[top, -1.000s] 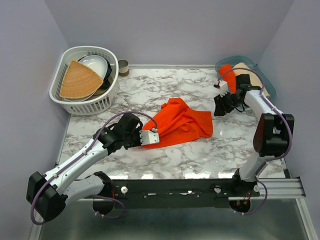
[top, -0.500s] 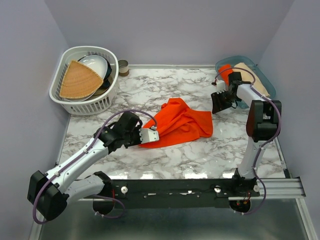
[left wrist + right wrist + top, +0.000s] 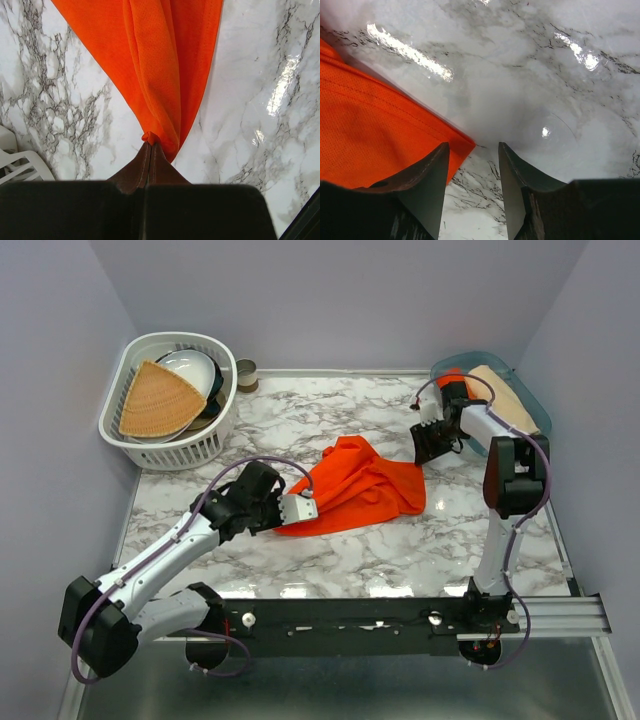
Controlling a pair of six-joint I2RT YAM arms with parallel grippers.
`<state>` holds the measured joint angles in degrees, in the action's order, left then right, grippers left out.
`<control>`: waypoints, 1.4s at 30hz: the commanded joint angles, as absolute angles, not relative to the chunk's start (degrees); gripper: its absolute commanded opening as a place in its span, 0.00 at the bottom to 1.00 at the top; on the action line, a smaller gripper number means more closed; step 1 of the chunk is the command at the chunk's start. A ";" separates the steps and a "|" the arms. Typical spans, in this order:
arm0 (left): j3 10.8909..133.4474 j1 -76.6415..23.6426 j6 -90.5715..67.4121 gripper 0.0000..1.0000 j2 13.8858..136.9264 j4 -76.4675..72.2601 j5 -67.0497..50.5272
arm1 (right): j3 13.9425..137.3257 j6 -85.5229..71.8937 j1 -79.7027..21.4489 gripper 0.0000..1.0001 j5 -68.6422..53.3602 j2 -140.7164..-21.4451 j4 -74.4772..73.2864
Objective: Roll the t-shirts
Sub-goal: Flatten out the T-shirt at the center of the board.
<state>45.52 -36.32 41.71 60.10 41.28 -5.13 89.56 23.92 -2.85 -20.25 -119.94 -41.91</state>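
Orange-red t-shirt (image 3: 160, 75) is pinched at a bunched corner between the closed jaws of the left gripper (image 3: 150, 148), and its folds are fanned out from that grip across the marble counter (image 3: 300, 420). The jaws of the right gripper (image 3: 472, 160) are held apart, low over the marble, and a hemmed corner of the same shirt is seen between them. The shirt is spread crumpled near the middle of the counter. At the far right corner a beige t-shirt (image 3: 503, 392) and a second orange-red t-shirt (image 3: 451, 374) are seen in a teal bin (image 3: 532, 400). At the far left a tan woven piece (image 3: 158, 400) is held in a white basket (image 3: 215, 440).
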 commanded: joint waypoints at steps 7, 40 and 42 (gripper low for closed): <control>46.85 -35.95 41.04 0.00 60.30 39.73 -6.86 | 91.23 22.59 -6.24 0.47 -12.05 -120.94 -44.47; 79.17 -23.91 25.66 0.00 63.10 28.65 1.76 | 91.92 24.87 -7.29 0.01 -12.75 -73.68 -26.64; 84.18 -23.91 25.05 0.00 63.72 28.39 1.23 | 93.33 24.44 -7.21 0.01 -11.96 -71.46 -26.54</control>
<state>76.25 -24.34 27.90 61.98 30.76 -0.01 91.09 24.49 -7.49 -14.17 -75.02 -28.97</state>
